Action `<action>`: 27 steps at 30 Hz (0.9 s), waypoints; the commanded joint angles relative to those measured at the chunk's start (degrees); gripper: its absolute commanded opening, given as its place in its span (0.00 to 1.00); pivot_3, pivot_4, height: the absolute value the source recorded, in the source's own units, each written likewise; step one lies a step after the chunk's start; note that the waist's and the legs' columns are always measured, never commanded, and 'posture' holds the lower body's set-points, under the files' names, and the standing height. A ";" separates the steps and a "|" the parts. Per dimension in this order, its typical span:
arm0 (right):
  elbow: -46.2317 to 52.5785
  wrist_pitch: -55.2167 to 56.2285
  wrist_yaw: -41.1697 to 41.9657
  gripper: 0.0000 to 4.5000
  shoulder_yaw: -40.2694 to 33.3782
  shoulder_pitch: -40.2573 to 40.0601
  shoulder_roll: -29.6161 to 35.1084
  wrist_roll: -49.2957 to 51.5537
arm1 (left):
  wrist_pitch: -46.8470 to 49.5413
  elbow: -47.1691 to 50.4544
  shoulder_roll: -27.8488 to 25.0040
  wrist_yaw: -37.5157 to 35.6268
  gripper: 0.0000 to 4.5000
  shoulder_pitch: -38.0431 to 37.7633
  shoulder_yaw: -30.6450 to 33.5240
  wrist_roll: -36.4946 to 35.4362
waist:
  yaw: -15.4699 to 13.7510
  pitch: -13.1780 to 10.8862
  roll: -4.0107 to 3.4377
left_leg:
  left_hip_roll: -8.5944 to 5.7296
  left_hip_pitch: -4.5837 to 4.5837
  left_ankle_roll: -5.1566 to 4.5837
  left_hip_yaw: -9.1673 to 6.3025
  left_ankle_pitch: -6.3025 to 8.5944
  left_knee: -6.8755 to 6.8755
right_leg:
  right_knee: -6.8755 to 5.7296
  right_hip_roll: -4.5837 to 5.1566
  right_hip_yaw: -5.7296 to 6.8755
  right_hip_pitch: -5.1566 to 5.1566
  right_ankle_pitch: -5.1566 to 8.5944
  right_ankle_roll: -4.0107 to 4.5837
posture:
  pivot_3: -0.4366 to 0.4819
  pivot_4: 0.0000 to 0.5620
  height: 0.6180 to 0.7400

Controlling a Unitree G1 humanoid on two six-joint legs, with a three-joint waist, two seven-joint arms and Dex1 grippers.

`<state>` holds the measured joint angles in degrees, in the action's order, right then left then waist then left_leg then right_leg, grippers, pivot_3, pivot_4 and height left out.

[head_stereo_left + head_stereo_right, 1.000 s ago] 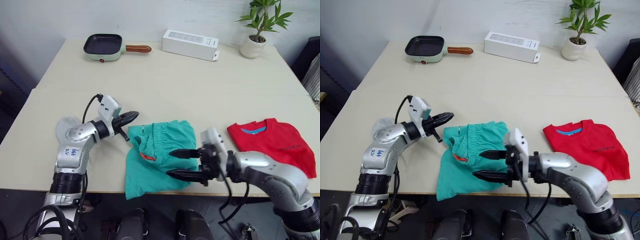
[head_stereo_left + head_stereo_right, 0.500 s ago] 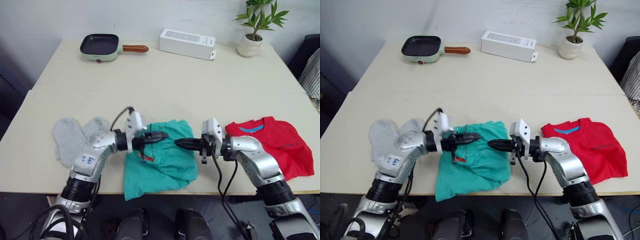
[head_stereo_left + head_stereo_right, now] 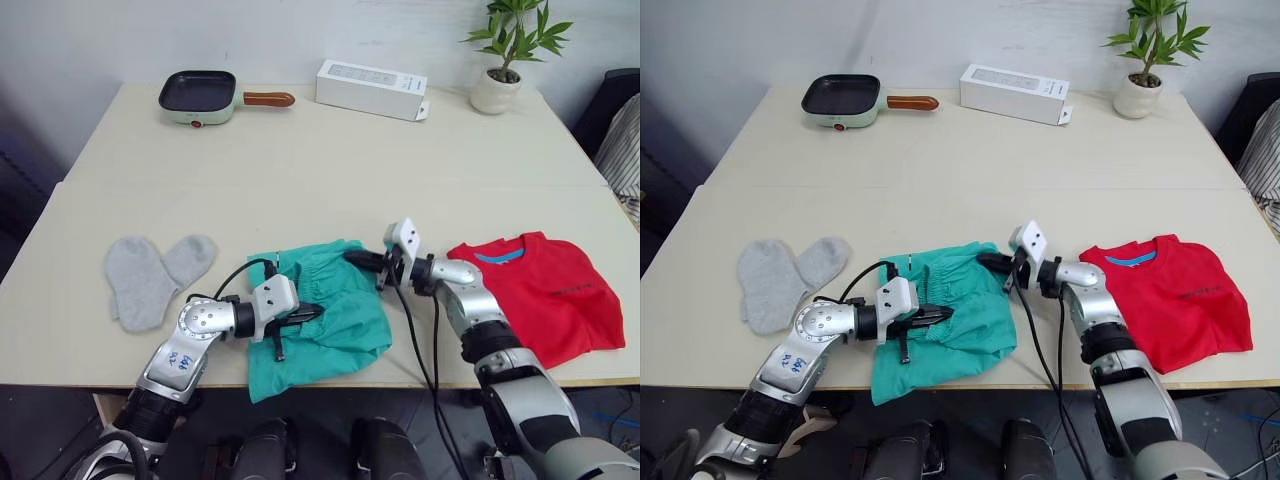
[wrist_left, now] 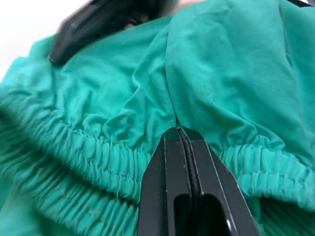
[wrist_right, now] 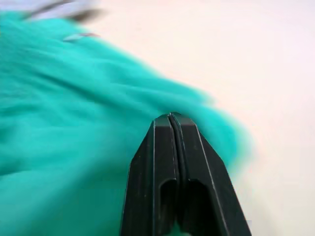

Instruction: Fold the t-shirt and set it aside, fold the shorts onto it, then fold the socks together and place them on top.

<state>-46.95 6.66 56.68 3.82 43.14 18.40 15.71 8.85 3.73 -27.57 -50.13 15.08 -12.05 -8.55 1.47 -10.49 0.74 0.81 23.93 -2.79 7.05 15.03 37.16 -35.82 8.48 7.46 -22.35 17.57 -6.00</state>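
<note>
Fingers on both my grippers are shut and empty at the shorts (image 3: 320, 315): left gripper (image 3: 305, 313) by the waistband, right gripper (image 3: 362, 259) far corner, t-shirt (image 3: 545, 295) lying rightward.

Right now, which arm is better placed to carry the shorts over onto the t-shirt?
Probably the right gripper: it sits at the shorts' far corner, on the side nearest the t-shirt. The left gripper is at the waistband, farther away.
</note>
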 commanded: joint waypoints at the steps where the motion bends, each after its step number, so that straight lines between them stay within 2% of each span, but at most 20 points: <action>1: 1.11 0.53 1.98 0.00 -3.96 0.69 0.29 2.56 | -0.74 -2.49 0.07 -0.77 0.00 -0.16 0.93 -0.91 | 0.15 -0.01 -0.02 | 0.00 0.00 0.02 0.00 -0.01 -0.03 | -0.02 -0.01 -0.02 -0.01 0.01 0.02 | 0.48 0.27 1.00; 3: 5.11 -1.05 5.36 0.00 -4.93 -0.39 0.72 4.47 | -1.50 -2.89 0.75 -1.23 0.00 1.27 1.94 -2.21 | 0.15 -0.05 -0.09 | 0.00 0.01 0.05 0.00 -0.03 -0.04 | -0.08 -0.02 -0.02 -0.02 0.01 0.02 | 0.48 0.27 1.00; 5: 14.16 -5.34 9.62 0.00 -4.81 -3.65 2.28 7.48 | -0.28 -3.39 2.50 -0.74 0.00 4.41 4.07 -5.20 | 0.06 -0.08 -0.12 | 0.00 0.01 0.03 0.00 -0.05 -0.02 | -0.13 -0.02 -0.01 -0.02 0.01 0.02 | 0.48 0.27 1.00; 8: 30.91 -13.08 12.82 0.00 -2.95 -12.02 5.71 10.73 | 2.02 -5.46 4.66 0.31 0.00 9.95 5.26 -6.61 | -0.69 -0.08 -0.13 | 0.00 0.21 -0.05 -0.18 -0.08 0.10 | -0.16 0.00 0.09 -0.03 0.00 0.00 | 0.48 0.27 1.00; 10: 37.58 -14.20 13.78 0.00 -0.97 -17.23 7.41 9.72 | 2.63 -7.33 5.23 0.14 0.00 12.02 4.24 -5.55 | -1.23 -0.07 -0.12 | -0.04 0.20 -0.09 -0.18 -0.06 0.10 | -0.15 0.01 0.10 -0.01 -0.02 -0.03 | 0.48 0.27 1.00; 18: 41.87 -6.82 12.08 0.00 3.88 -27.90 8.44 2.13 | 0.81 -17.77 8.82 3.63 0.00 16.72 0.97 0.44 | -1.41 -0.08 -0.10 | -0.10 0.17 -0.13 0.06 -0.03 0.11 | -0.11 -0.16 0.34 -0.08 -0.03 -0.07 | 0.48 0.27 1.00; 21: 46.76 -7.31 13.38 0.00 3.83 -31.15 10.13 3.34 | 0.00 -20.51 8.52 4.23 0.00 16.95 0.09 2.84 | -1.45 -0.08 -0.10 | -0.10 0.13 -0.13 0.05 -0.04 0.14 | -0.06 -0.11 0.32 -0.08 -0.03 -0.07 | 0.48 0.27 1.00; 24: 54.98 -9.47 14.82 0.00 2.55 -35.37 13.50 6.39 | 0.40 -19.96 7.79 3.22 0.00 16.17 0.64 2.48 | -1.51 -0.08 -0.10 | -0.10 0.13 -0.13 0.03 -0.04 0.13 | -0.05 -0.03 0.29 -0.07 -0.03 -0.07 | 0.48 0.27 1.00; 27: 62.80 -22.84 12.54 0.00 -0.15 -37.74 18.76 13.10 | -1.36 -17.88 6.36 -0.32 0.00 14.78 2.75 -0.62 | -1.34 -0.08 -0.11 | -0.07 0.12 -0.12 -0.03 -0.02 0.13 | -0.02 0.01 0.22 -0.05 -0.03 -0.06 | 0.48 0.27 1.00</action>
<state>10.89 -9.89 70.44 6.65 5.47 35.32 24.11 8.50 -15.64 -19.62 -48.31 31.32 -10.84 -7.57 0.13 -10.57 0.63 0.76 24.05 -2.90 7.02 15.02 37.28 -35.83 8.50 7.62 -22.40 17.54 -6.06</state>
